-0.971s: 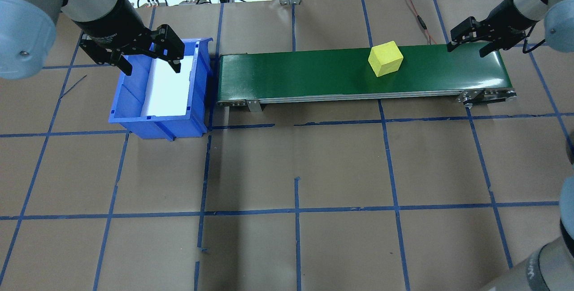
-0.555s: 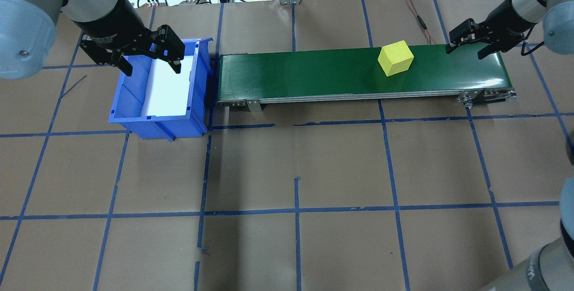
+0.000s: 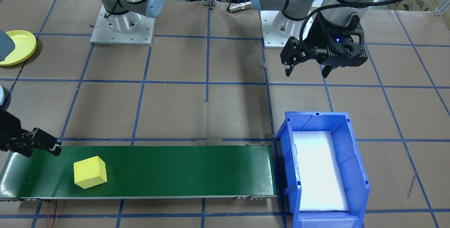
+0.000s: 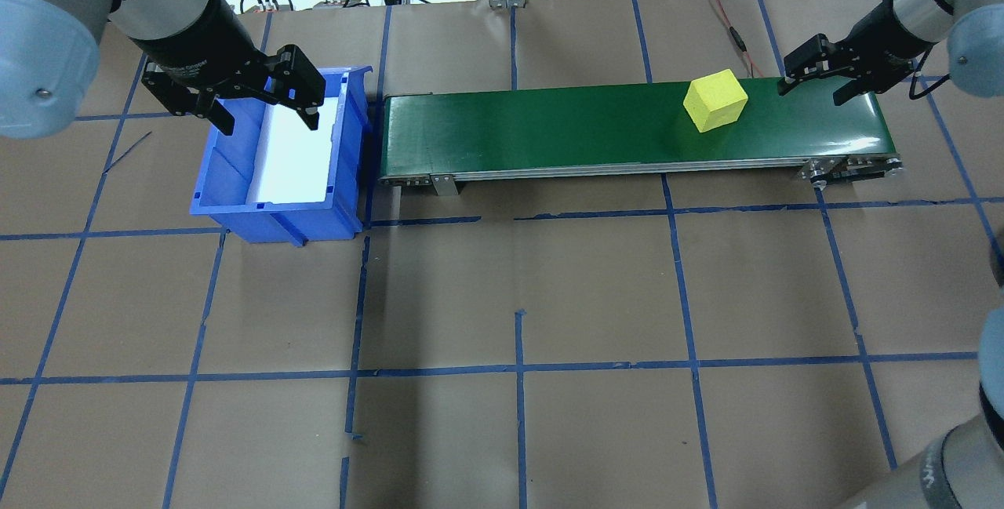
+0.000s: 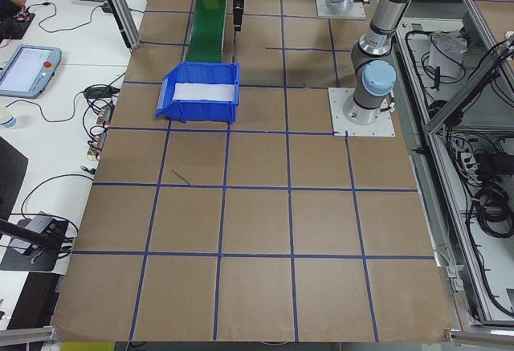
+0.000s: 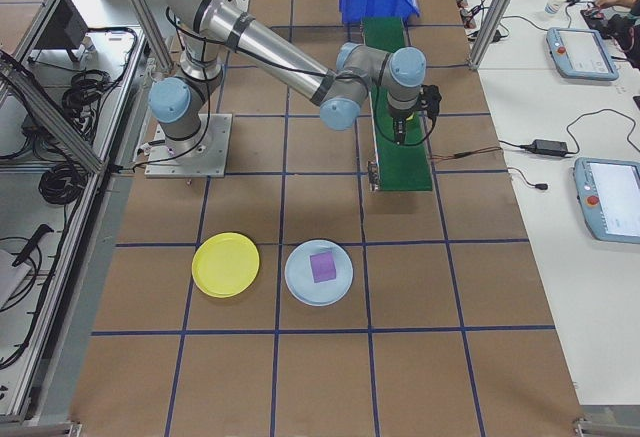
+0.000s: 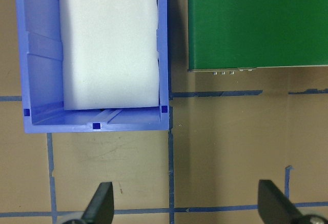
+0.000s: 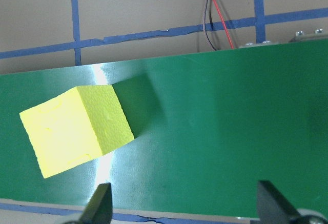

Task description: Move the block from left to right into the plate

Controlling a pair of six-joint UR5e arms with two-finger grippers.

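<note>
While the yellow block sits on the green conveyor belt, toward the belt's right-hand end in the overhead view, the right gripper hangs just past it over that same end, fingers spread wide and holding nothing. From the right wrist camera the block lies skewed on the belt, one corner turned toward the lens, with the two dark fingertips well apart at the bottom of the shot and the cube off to one side of the gap between them, not touching either. Over at the other end, the left gripper hovers above the blue bin, jaws parted and empty too (its wrist view shows the bin's white foam liner and bare brown table beyond). The bin stands just beside the belt's left end. And the yellow plate? Well apart from the belt, out on the table on the robot's right, with a pale blue plate just beside it carrying a small purple block. From the front-facing camera only part of the yellow plate shows at the picture's edge, nothing on the visible part.
</note>
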